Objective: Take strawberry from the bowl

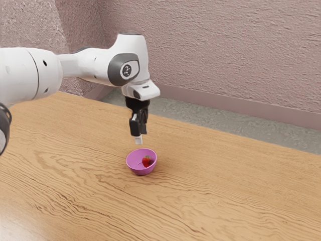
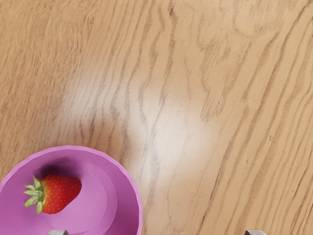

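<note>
Fingers point(image 1: 139, 141) stand wide apart, holding nothing, above the table point(image 1: 225, 186). Below them, lined up nearer one finger than the middle of the gap, the strawberry point(image 2: 59, 193) lies on its side inside the purple bowl point(image 2: 131, 205). I judge this the approach: next, shift across to centre over the strawberry, then lower without catching the rim.

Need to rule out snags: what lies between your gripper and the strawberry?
In the exterior view, just air and the rim of the pink bowl lie between my gripper and the strawberry.
</note>
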Controlling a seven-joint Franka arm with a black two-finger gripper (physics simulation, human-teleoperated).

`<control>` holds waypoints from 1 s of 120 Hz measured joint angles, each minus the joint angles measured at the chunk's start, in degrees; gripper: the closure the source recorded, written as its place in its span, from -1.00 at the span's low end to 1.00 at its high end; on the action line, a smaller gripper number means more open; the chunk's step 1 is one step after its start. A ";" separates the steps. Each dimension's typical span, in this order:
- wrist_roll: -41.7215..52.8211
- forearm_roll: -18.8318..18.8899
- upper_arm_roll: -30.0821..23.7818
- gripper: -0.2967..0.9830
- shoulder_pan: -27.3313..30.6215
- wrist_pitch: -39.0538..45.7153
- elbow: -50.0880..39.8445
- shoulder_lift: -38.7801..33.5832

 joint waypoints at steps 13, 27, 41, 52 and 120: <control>5.40 -0.34 -0.03 -0.05 0.26 1.66 2.07 2.19; 10.23 -0.47 0.80 0.00 0.65 3.48 1.12 2.87; 14.12 -0.71 1.28 0.03 0.75 5.14 -0.71 3.73; 16.66 -1.24 1.33 0.05 0.74 6.23 -1.04 5.10; 24.62 -3.05 2.30 0.06 1.27 17.71 -5.91 8.42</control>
